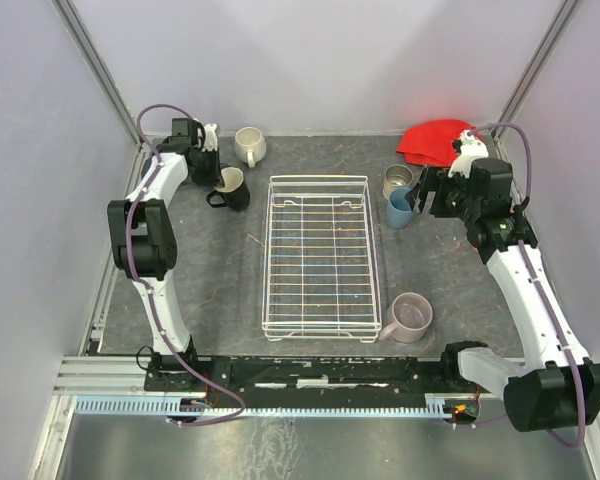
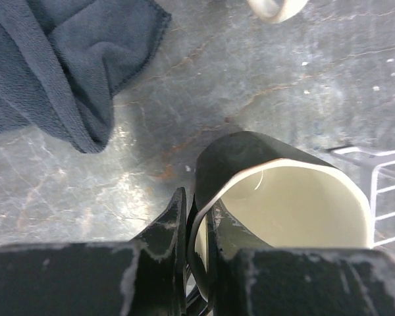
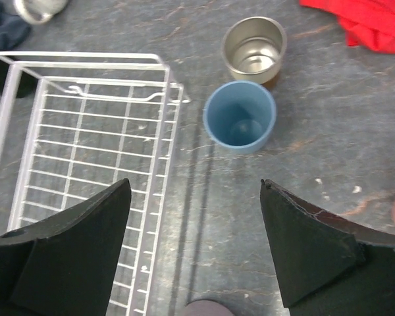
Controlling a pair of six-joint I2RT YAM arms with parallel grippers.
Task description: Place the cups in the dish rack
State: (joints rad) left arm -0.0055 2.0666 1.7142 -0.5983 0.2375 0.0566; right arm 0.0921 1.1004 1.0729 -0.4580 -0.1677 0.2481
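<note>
Your left gripper (image 2: 196, 227) is clamped on the black mug (image 2: 250, 155), one finger inside the glossy cream lining and one outside. That is probably because the thin curved wall pinches more surely than the round body. Your right gripper (image 3: 194, 197) stands wide apart. The smooth blue cup (image 3: 239, 117) sits just ahead between the jaws, with the white wire dish rack (image 3: 79, 56) to their left.
</note>
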